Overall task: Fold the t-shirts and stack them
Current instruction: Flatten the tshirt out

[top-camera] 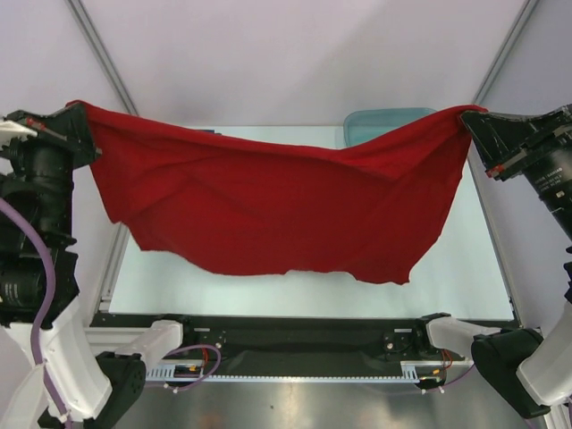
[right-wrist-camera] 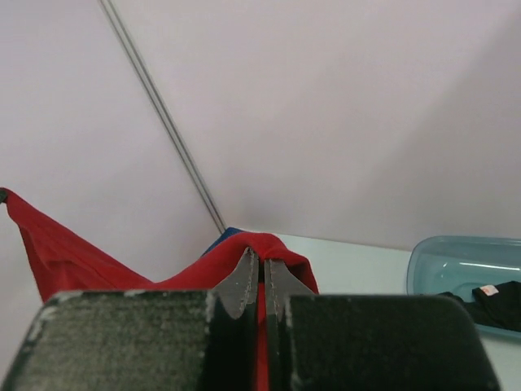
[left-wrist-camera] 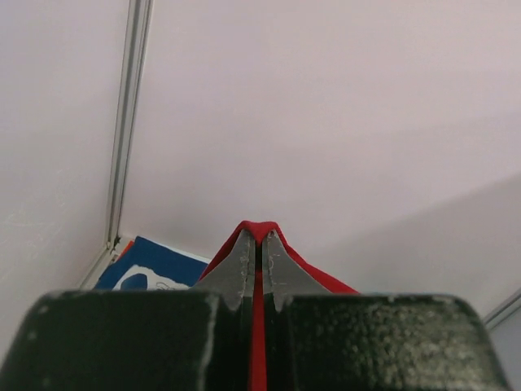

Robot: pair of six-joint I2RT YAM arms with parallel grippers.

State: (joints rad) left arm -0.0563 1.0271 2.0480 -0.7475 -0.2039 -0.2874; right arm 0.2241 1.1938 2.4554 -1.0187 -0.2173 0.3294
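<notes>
I held the red t-shirt [top-camera: 268,206] stretched out in the air between my two tools, over the worktop [top-camera: 474,268]. My left tool [top-camera: 79,109] was pressed together on one upper corner of the cloth, and my right tool [top-camera: 468,114] pinched the opposite corner. In each wrist view a small peak of red fabric poked up out of the pinch. The top edge sagged a little in the middle, and the shirt hung down in loose folds with an uneven lower edge. I could not tell whether that edge touched the worktop. A teal tub [top-camera: 384,121] stood at the far right, partly hidden behind the shirt's top edge, and the black t-shirt [right-wrist-camera: 492,300] lay inside it. The blue t-shirt [left-wrist-camera: 155,262], with its white print, lay low at the far left, beside a metal frame post [left-wrist-camera: 126,130].
</notes>
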